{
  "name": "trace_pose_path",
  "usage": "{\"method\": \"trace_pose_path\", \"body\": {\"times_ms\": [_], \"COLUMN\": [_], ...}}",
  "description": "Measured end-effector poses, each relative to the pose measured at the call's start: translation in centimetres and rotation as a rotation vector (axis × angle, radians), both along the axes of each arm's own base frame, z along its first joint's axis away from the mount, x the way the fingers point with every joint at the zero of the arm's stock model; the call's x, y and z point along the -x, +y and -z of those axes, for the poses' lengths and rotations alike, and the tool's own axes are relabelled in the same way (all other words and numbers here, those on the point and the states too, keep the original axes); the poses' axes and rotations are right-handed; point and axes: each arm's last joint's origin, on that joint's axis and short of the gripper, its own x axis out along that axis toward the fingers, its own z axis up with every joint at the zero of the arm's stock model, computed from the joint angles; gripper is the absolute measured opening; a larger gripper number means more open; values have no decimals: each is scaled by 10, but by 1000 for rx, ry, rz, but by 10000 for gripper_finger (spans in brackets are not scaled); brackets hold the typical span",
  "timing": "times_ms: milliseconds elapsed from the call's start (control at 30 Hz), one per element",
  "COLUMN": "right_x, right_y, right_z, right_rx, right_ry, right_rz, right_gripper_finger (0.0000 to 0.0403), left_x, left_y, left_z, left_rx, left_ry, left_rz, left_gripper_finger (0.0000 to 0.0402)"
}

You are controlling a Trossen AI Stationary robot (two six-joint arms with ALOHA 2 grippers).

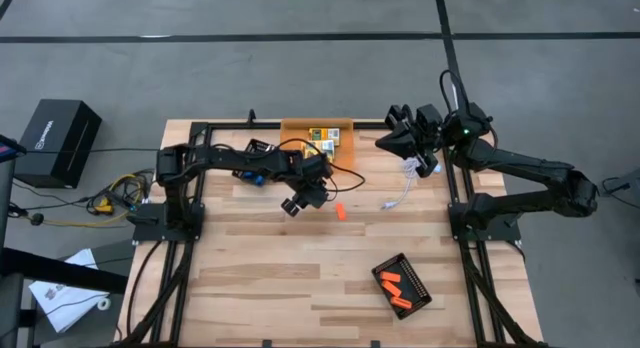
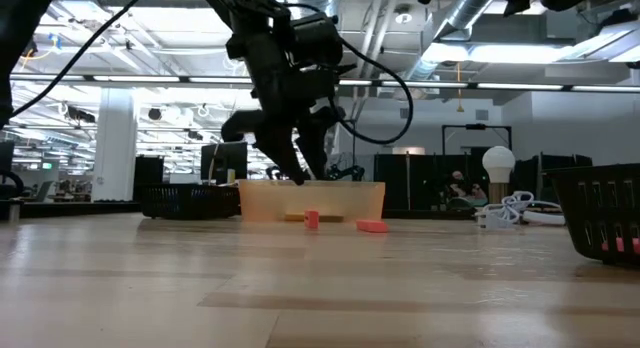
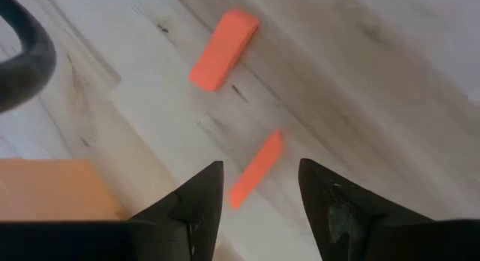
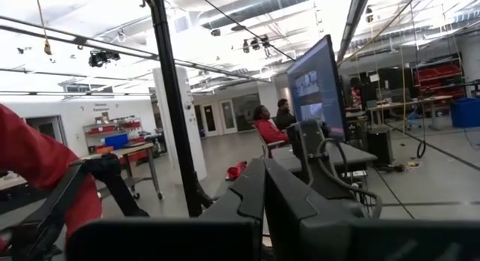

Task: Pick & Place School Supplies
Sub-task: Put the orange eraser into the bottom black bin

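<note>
Orange sticks (image 3: 255, 169) on pale wooden table (image 1: 280, 278), open-plan workshop behind

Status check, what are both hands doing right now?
Left hand open, above two orange sticks. Right hand shut, parked at far edge. Nothing blocking.
</note>
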Motion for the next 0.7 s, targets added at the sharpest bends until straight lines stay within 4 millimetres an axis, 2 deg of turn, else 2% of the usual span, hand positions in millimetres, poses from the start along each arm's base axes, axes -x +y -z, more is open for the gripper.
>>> {"method": "trace_pose_path", "body": {"times_ms": [367, 700], "right_x": [0, 1], "right_y": [0, 0], "right_z": [-1, -1], "right_rx": [30, 61], "right_ry": [-15, -28], "right_rz": [3, 3], "right_gripper_finger": [0, 0], "left_x": [-8, -10], "left_y": [4, 4], "left_z": [33, 36], "left_rx": [-51, -65], "left_ry": [75, 64], "left_rz": [70, 86], "left_gripper_finger": [168, 168]}}
